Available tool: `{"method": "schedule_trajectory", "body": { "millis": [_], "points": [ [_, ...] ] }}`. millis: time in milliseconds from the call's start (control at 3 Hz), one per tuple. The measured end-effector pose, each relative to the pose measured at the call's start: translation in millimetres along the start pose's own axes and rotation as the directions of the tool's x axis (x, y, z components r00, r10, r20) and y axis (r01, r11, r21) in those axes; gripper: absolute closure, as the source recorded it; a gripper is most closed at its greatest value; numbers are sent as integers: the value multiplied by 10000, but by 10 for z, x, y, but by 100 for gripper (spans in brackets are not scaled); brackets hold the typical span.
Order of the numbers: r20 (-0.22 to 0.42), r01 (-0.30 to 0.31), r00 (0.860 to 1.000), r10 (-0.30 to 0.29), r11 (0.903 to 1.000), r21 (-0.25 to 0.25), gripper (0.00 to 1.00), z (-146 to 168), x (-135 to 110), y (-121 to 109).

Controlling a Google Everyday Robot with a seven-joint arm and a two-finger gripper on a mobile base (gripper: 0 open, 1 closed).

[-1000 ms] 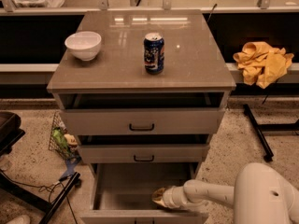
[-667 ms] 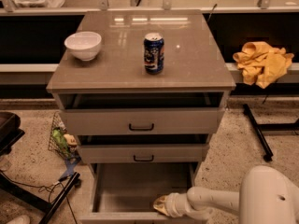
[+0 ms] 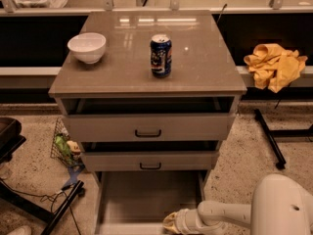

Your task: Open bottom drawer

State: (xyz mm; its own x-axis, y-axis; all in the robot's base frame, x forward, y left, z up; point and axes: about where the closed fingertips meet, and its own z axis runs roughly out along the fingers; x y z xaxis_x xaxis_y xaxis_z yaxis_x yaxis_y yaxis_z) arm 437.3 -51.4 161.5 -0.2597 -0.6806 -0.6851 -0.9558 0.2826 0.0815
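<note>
- At the foot of the cabinet (image 3: pixel 146 80), the bottom drawer (image 3: pixel 142 199) stands well out towards me, and its front edge runs off the lower border of the view.
- Left of the drawer, the speckled floor (image 3: pixel 29 180) is crowded: a wire basket (image 3: pixel 66 148) with small things in it sits just beside the cabinet's corner. A black frame leg (image 3: pixel 61 212) slants close to the drawer's left side, with cables lying near it.
- On the right the floor is more open. A black stand leg (image 3: pixel 269 138) lies well apart from the cabinet, and the robot's white body (image 3: pixel 283 204) fills the near corner.
- The bottom drawer is grey-beige, with a bare inner floor and thin side walls. Its handle is out of sight.
- Above it, the middle drawer (image 3: pixel 149 160) and the top drawer (image 3: pixel 146 127) each stand slightly ajar, and each has a small black bar handle.
- The gripper (image 3: pixel 170 223) reaches in from the right on a white arm (image 3: pixel 220 213), low over the drawer's near right part. Whether it is open or closed, or touching the drawer, I cannot tell.
- On the cabinet top, a white bowl (image 3: pixel 87 47) and a blue soda can (image 3: pixel 161 56) stand well apart.
- A yellow cloth (image 3: pixel 275 65) lies on the ledge to the right.
</note>
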Motion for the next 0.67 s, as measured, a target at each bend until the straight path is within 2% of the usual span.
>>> {"method": "schedule_trajectory", "body": {
  "millis": [333,667],
  "points": [
    [9,-3,10000,3,10000,-29,84,13,-4,14],
    [19,-4,10000,4,10000,-58,61,26,-8,28]
  ]
}}
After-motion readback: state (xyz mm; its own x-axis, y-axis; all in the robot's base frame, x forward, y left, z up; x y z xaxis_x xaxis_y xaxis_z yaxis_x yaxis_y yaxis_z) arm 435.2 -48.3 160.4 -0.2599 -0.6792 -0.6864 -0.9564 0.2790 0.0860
